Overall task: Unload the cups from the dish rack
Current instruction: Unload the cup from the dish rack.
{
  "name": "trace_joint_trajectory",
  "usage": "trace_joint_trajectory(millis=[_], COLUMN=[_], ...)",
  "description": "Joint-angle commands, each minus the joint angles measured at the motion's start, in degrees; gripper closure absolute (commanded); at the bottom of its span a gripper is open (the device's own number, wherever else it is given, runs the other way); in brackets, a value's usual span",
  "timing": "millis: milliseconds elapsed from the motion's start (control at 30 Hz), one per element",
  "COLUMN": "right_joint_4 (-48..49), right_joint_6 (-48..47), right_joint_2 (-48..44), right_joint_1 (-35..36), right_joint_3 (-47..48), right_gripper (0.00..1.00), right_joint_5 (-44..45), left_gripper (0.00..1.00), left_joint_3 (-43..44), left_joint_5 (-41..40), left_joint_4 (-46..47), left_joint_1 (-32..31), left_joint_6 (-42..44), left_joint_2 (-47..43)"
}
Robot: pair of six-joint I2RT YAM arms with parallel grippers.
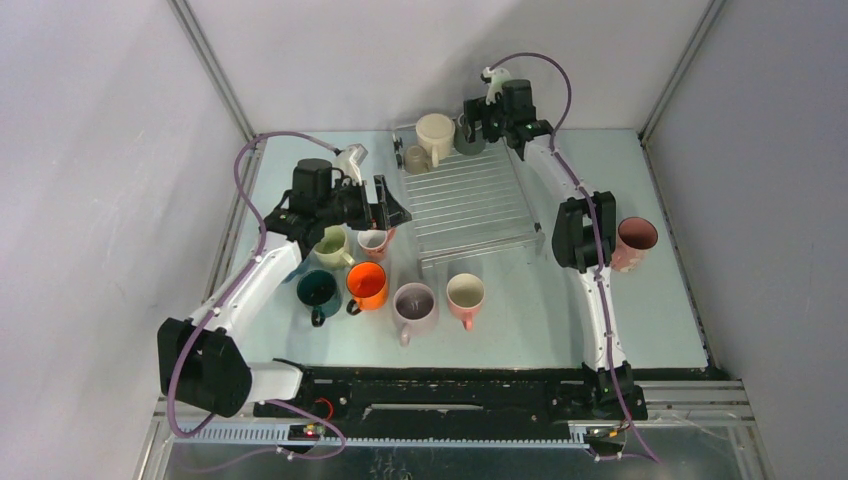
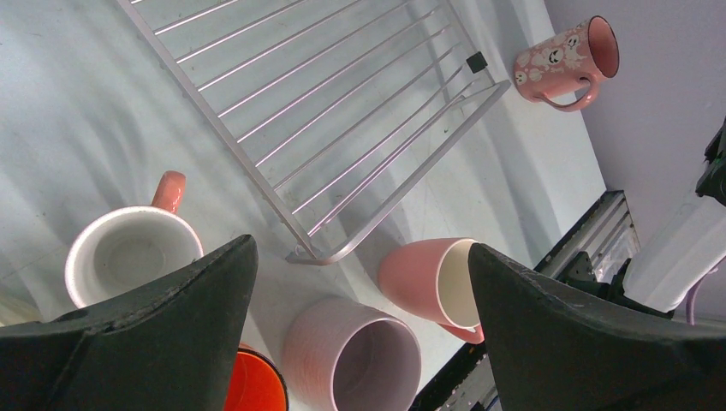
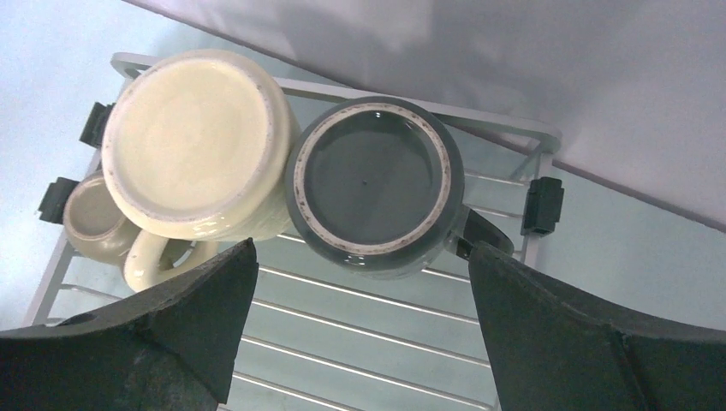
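The dish rack (image 1: 470, 205) holds three upturned cups at its far end: a cream mug (image 1: 435, 133), a small beige cup (image 1: 416, 158) and a grey mug (image 1: 470, 142). My right gripper (image 1: 482, 128) hovers open just over the grey mug (image 3: 372, 180), which sits beside the cream mug (image 3: 193, 141); nothing is between its fingers. My left gripper (image 1: 388, 208) stands open and empty at the rack's left side, above a white-lined pink cup (image 1: 373, 242). Its wrist view looks down on that cup (image 2: 128, 253), a mauve cup (image 2: 355, 360) and a pink cup (image 2: 432, 278).
Standing on the table in front of the rack are pale green (image 1: 331, 246), dark teal (image 1: 318, 290), orange (image 1: 367, 285), mauve (image 1: 414, 303) and pink (image 1: 465, 295) cups. A patterned pink cup (image 1: 633, 243) stands at the right, close to the right arm's elbow. Walls close in on three sides.
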Motion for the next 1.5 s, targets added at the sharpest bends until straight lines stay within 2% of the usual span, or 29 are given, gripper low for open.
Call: trace_joint_trajectory(millis=[0,733,1467], right_joint_4=[2.63,7.27,13.41], right_joint_6=[0.08,-12.37,-10.89], right_joint_2=[-0.61,4.31,9.93], right_joint_1=[-0.08,-3.11,-3.77], right_joint_3=[1.84,4.21,7.57], right_gripper=[0.0,0.0,0.0], right_joint_5=[-3.7,-13.95,-20.89], left_gripper=[0.0,0.0,0.0], left_joint_3=[-1.0,-0.77,0.45], left_joint_5=[1.42,2.21,2.64], left_joint_4=[1.5,1.5,0.35], left_joint_1=[0.33,0.32,-0.1], left_joint_6=[-0.21,-0.14,0.76], left_joint_2=[0.14,2.89,6.1])
